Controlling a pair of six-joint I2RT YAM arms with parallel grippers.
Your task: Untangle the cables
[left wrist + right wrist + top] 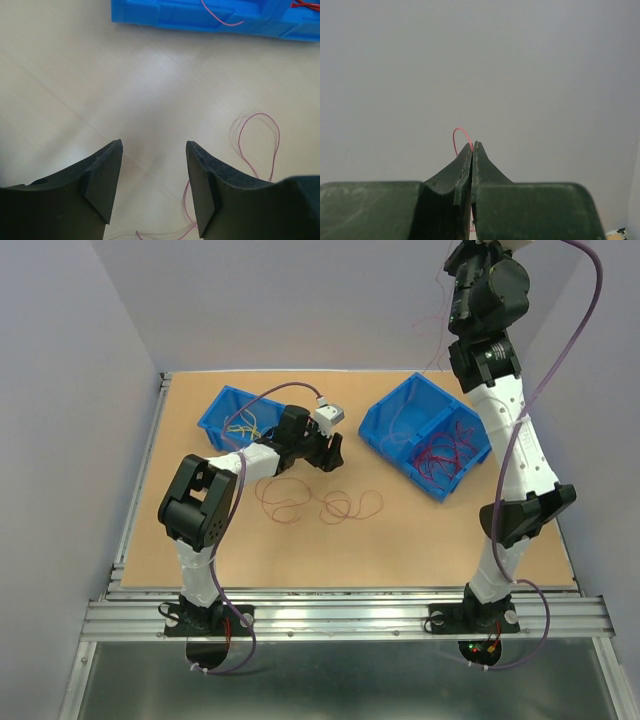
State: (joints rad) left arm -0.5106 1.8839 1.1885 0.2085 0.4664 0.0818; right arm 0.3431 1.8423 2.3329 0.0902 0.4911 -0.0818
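Thin dark red cables (318,503) lie in curly loops on the table, just in front of my left gripper (328,451). That gripper is open and empty, low over the table. In the left wrist view the gripper (154,145) has bare table between its fingers, and a red cable loop (259,145) lies to its right. My right gripper (468,254) is raised high at the back right. It is shut (472,145) on a thin red cable (456,138) that loops out above the fingertips. A faint strand (438,328) hangs below it towards the right bin.
A blue bin (222,412) with yellow wires stands at the back left. A larger two-part blue bin (400,405) holding several red wires stands at the back right; its wall shows in the left wrist view (190,15). Grey walls enclose the table.
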